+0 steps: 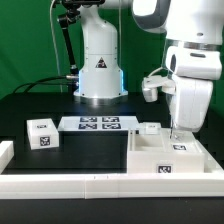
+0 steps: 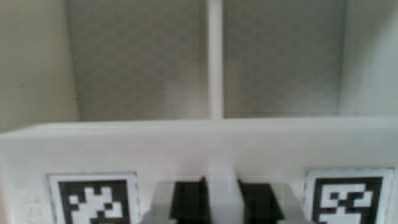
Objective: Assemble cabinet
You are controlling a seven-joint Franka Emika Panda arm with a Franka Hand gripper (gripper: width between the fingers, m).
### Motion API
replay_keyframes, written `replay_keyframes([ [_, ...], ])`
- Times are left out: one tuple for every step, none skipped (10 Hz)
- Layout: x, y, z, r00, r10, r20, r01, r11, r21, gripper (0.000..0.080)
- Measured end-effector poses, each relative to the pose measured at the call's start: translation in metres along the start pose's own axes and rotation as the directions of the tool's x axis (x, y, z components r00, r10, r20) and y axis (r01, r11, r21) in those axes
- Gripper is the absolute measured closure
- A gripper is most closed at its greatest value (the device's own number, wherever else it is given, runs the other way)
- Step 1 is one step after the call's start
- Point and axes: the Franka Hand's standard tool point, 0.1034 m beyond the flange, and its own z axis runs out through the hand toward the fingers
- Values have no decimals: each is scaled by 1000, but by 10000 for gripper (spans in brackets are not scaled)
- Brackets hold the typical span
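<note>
The cabinet (image 1: 165, 158) is a large white boxy body with tags, at the front of the exterior view's right. My gripper (image 1: 178, 131) reaches down onto its far part from above. In the wrist view I look into the cabinet (image 2: 125, 80). A thin white partition (image 2: 214, 60) runs down its middle, and two tags (image 2: 93, 198) sit on a near wall. My gripper (image 2: 214, 202) straddles a thin white wall in line with that partition. Black finger pads show on both sides of that wall, so the jaws are nearly closed around it. The fingertips are blurred.
The marker board (image 1: 97, 124) lies mid-table in front of the robot base (image 1: 100, 70). A small lone tagged cube (image 1: 42, 133) stands at the exterior view's left. A low white rim (image 1: 60, 182) runs along the table's front and left edge.
</note>
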Motion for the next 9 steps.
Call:
replay_keyframes([
  [2,-2,-3,1000,1,-18,-2,1000,-22,648],
  [2,-6,-6,1000,18,-13,-18,1000,-19,512],
  [3,-10,-12,1000,13,-11,-13,1000,-23,325],
  [0,-17,-19,1000,14,-7,-14,1000,-25,190],
  [-4,-24,-27,1000,14,-1,-14,1000,-25,190],
  [-9,-34,-35,1000,12,4,-11,1000,-28,46],
  [-15,-50,-41,1000,6,10,-6,1000,-26,13],
  [-17,-58,-41,1000,11,8,-10,1000,-27,13],
  [-17,-57,-40,1000,11,7,-11,1000,-26,2],
])
